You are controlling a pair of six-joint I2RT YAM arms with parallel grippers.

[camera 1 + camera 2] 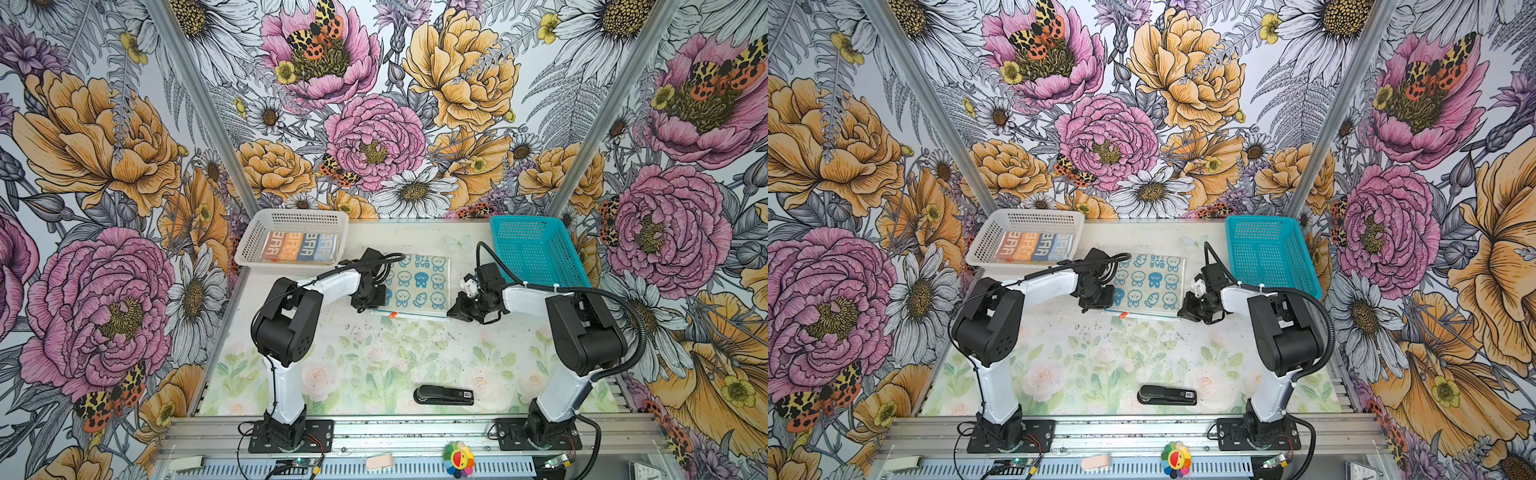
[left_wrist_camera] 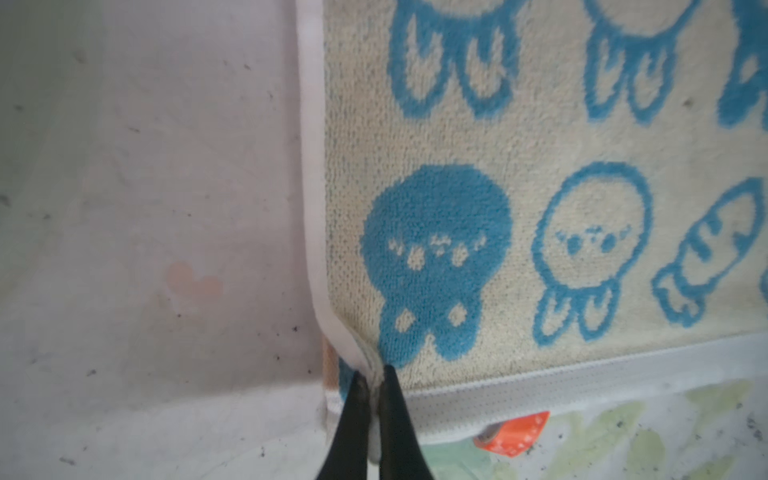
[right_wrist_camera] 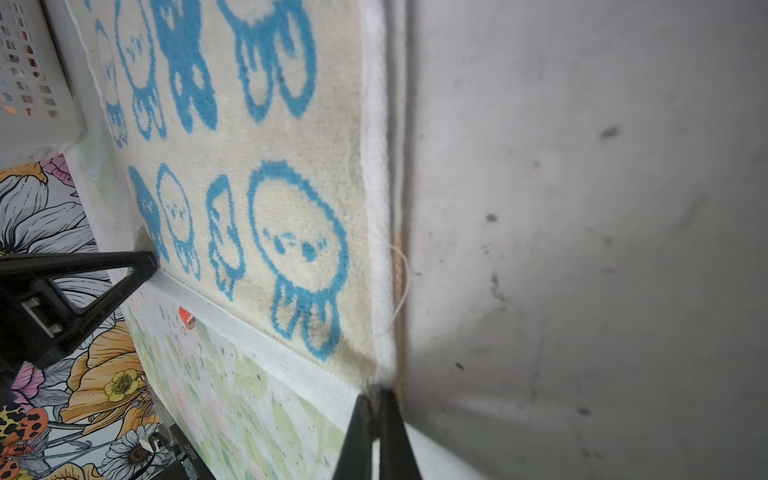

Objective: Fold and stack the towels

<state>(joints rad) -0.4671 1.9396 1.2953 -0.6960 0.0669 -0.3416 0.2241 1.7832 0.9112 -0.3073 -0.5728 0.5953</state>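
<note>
A rainbow-coloured plush flower toy (image 1: 458, 459) sits on the front rail, with a black desk stapler (image 1: 444, 395) just beyond it. Both are on the near side of the cream terry towel with blue bunny and carrot prints (image 1: 419, 286) and well apart from it. That towel lies folded over in the middle of the table, print side up.

The left gripper (image 2: 374, 386) has its black fingers pressed together on the towel's near left corner, with the white hem bunched between the tips. The right gripper (image 3: 376, 399) is clamped the same way on the near right corner. A small orange tab (image 2: 513, 432) peeks out from under the towel's near edge. Whether another cloth lies beneath cannot be told.

Beyond the towel's far left corner stands a white perforated plastic basket (image 1: 249, 249). It holds a folded towel in orange, cream and blue stripes with lettering (image 1: 299, 247). Past the towel's right edge is a teal perforated plastic basket (image 1: 536, 253), and no cloth shows in it.

At least one towel looks finished. On the cream towel both corners are gripped, the first fold is already laid over, and stacking comes after that.
</note>
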